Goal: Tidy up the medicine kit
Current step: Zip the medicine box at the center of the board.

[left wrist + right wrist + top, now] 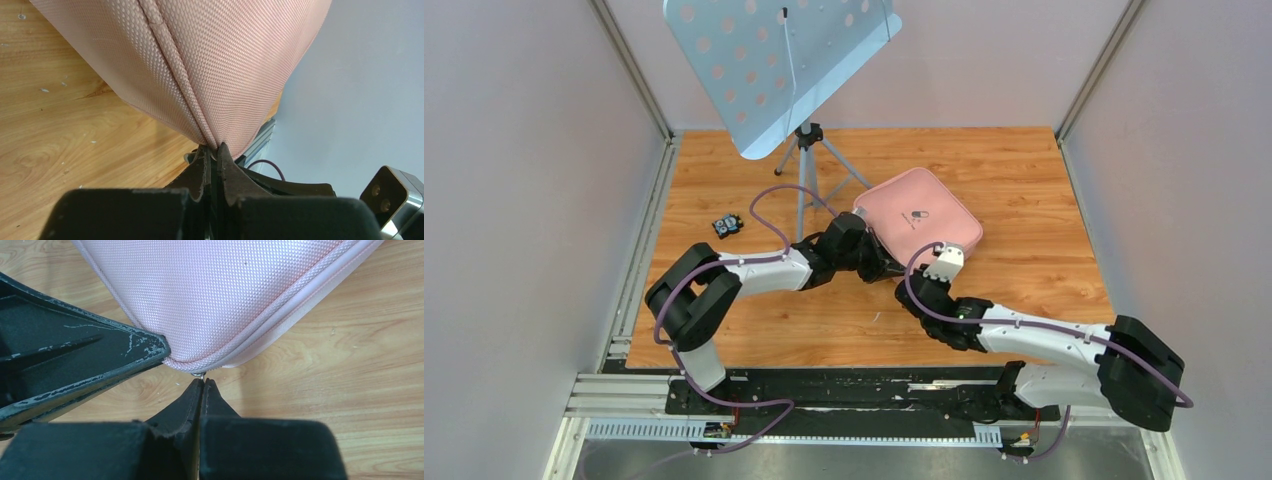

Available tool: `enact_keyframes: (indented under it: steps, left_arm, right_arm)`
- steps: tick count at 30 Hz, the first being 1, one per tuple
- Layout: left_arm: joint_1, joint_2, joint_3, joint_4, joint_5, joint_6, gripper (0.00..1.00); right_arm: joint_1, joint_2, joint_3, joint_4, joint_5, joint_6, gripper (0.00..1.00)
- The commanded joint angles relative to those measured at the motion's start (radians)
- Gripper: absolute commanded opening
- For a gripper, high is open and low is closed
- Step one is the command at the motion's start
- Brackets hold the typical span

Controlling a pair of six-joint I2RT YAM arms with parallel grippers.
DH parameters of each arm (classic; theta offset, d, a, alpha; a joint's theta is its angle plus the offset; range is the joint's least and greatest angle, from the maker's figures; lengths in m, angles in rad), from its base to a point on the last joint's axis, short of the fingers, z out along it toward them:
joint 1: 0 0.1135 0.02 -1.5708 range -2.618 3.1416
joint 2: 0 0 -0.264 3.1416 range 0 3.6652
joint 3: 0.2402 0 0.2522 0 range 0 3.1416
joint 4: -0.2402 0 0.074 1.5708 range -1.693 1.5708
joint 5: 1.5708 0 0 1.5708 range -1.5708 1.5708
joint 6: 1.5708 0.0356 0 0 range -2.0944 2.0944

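Risk 1: both grippers work the same near corner of the medicine kit [919, 215], so a pull by one arm could drive its fingers into the other's; in the right wrist view a left finger [100, 350] already touches the case just beside the right tips. Risk 2: the case is soft and lies loose on the counter [1044, 170], so a tug at the zip would likely drag or tip the whole case rather than run the zip. Risk 3: a thin pinch may slip off. Kit is closed, lid up, right of centre on the counter, to the right of the music stand [774, 70]. Left gripper [214, 149] is fully closed, tips pressed to the zip seam [175, 75] at the corner's lowest point; cannot tell whether a tab or fabric is caught between them. Right gripper [203, 382] is also fully closed, tips just under the corner's edge, with a small metal ring [199, 374] at their very end; held or merely touching, cannot tell.
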Motion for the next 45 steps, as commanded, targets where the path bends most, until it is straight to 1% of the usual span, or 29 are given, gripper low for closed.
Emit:
enact_keyframes:
  steps: [1, 7, 17, 31, 45]
  left_arm:
    - [0.003, -0.017, -0.017, -0.003, -0.055, 0.015, 0.00]
    - [0.014, -0.041, -0.034, -0.018, -0.068, 0.019, 0.00]
    - [0.030, -0.083, -0.054, -0.051, -0.084, 0.034, 0.00]
    - [0.051, -0.129, -0.097, -0.075, -0.092, 0.042, 0.00]
    - [0.057, -0.184, -0.124, -0.106, -0.105, 0.051, 0.00]
  right_arm:
    - [-0.002, -0.043, -0.008, -0.023, 0.059, 0.033, 0.00]
    - [-0.005, -0.084, -0.020, -0.066, 0.086, 0.039, 0.00]
    - [-0.018, -0.071, -0.022, -0.126, 0.093, 0.063, 0.00]
    - [-0.058, -0.128, -0.053, -0.227, 0.094, 0.098, 0.00]
    - [-0.109, -0.120, -0.072, -0.234, 0.059, 0.111, 0.00]
